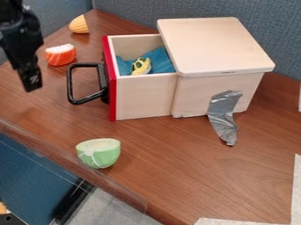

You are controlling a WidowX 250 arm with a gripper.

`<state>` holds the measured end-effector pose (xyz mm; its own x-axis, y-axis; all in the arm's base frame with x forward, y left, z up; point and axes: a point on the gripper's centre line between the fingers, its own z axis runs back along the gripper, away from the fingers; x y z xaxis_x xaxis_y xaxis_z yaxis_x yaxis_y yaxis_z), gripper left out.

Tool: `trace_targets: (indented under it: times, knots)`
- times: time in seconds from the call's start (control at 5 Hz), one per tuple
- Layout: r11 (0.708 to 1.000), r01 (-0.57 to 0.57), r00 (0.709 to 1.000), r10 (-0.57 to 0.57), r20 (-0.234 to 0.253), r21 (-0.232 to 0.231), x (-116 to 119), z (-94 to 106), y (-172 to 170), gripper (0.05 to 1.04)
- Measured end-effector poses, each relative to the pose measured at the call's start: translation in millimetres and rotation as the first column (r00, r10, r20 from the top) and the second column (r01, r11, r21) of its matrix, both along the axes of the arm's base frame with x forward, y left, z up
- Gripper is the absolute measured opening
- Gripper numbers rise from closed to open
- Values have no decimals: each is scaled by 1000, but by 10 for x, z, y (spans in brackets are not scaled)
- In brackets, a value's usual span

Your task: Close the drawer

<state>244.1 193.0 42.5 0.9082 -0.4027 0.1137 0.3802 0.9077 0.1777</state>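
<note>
The slender black mechanical pincer [31, 81] is at upper left; its spread or pressed-together state cannot be determined. Pale marks on its lower end are illegible. The rectangular wooden drawer [144, 96], red-fronted with a black looped handle [74, 90], projects open, right of and apart from the pincer

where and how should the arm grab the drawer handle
Best bet is the middle of the outer bar of the black handle, coming straight down from above. The loop juts out from the red drawer front, leaving a gap behind the bar, so a grip could likely straddle it there.
</note>
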Motion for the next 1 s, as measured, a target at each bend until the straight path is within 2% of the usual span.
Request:
trace_targets:
  times: [0.2, 0.4, 0.6, 1.0]
  knots:
    - [1000, 29, 997, -29, -65, 1, 34, -58, -12, 1001]
    - [998, 45, 995, -48, -83, -37, 54, -45, -59, 1001]
    - [995, 65, 994, -71, -77, -76, 123, 7, -141, 1001]
    - [984, 145, 985, -153, -76, -100, 200, -70, -411, 1001]
